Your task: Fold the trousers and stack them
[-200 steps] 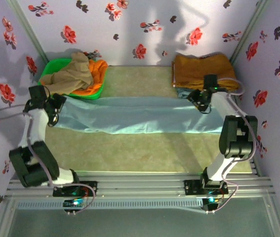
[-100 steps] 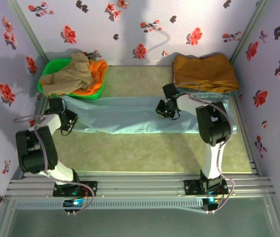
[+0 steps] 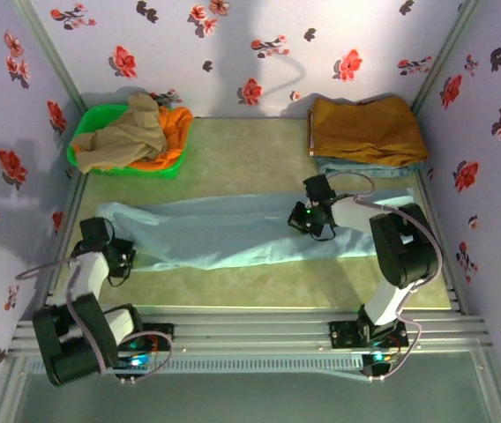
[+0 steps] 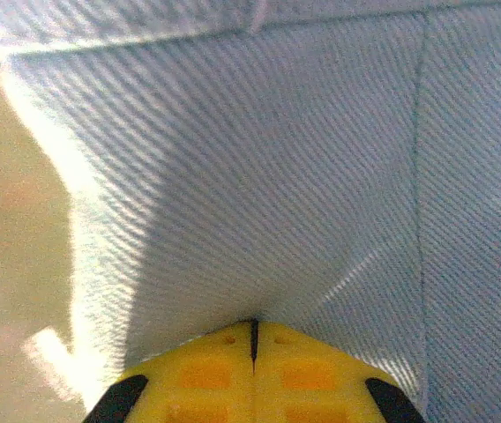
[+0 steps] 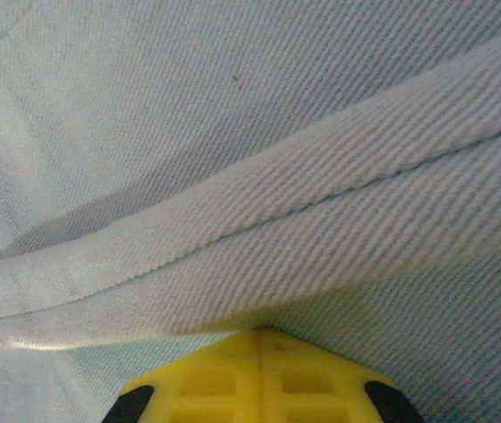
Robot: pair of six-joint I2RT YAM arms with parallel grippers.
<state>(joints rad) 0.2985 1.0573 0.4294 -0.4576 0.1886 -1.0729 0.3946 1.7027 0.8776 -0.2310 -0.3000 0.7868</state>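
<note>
Tabletop seen from above, with pale sky-blue trousers spread flat across it between the two arms; their long axis runs side to side, from the left gripper at one end to beyond the right gripper, which sits partway along (which end is the waist cannot be told); in the left wrist view the yellow fingers are pressed together with no gap, and creases fan out from their tips as though a thin pinch of cloth is caught there, with the cloth's edge and bare table off to the fingers' left; in the right wrist view the fingers are likewise closed tight, a doubled, stitched ridge of cloth running crosswise just ahead of the tips and seemingly nipped by them; judging by the fine ribbed weave and soft folds, the garment is light and limp, so it will sag and drag instead of holding shape; the best hold is probably a seam or hem, where layers are thick, with the two pinches well apart along the length.
</note>
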